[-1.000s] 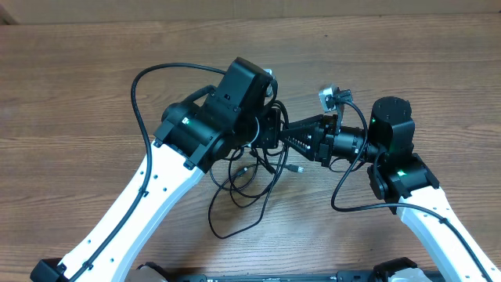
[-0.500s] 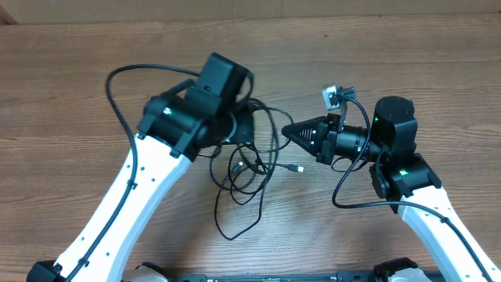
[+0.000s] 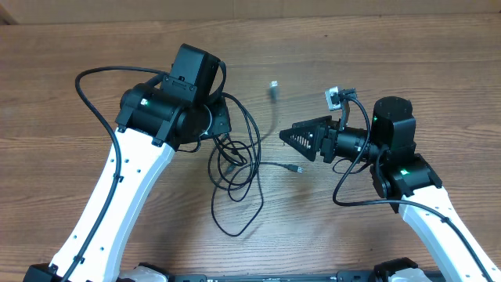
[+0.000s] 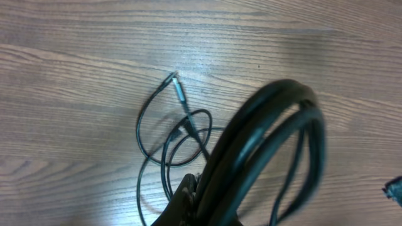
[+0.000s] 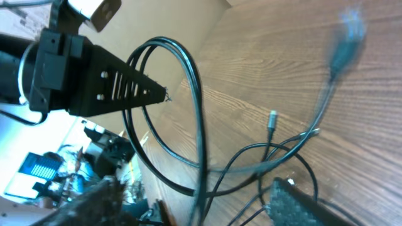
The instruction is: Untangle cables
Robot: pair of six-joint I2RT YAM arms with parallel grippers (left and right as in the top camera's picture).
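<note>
The cables (image 3: pixel 252 186) lie as thin black loops on the wooden table between my arms. My left gripper (image 3: pixel 222 128) is shut on a bundle of them; in the left wrist view the held loops (image 4: pixel 270 125) arch up from the gripper (image 4: pixel 198 186). One plug (image 4: pixel 176 83) rests on the wood. My right gripper (image 3: pixel 286 135) stands open just right of the tangle. In the right wrist view, strands (image 5: pixel 198 125) hang in front of the gripper, apart from both fingers. A blurred plug end (image 3: pixel 274 88) hangs in the air. Another plug (image 3: pixel 294 168) lies on the table.
The left arm's own thick black cable (image 3: pixel 98 117) arcs out to the left. The right arm's cable (image 3: pixel 344 192) loops below its wrist. The table's far edge (image 3: pixel 313 17) runs along the top.
My right gripper has opened and let go of the cable. My left arm has pulled its bundle left and away, drawing the loops out. One plug end has swung up, blurred.
</note>
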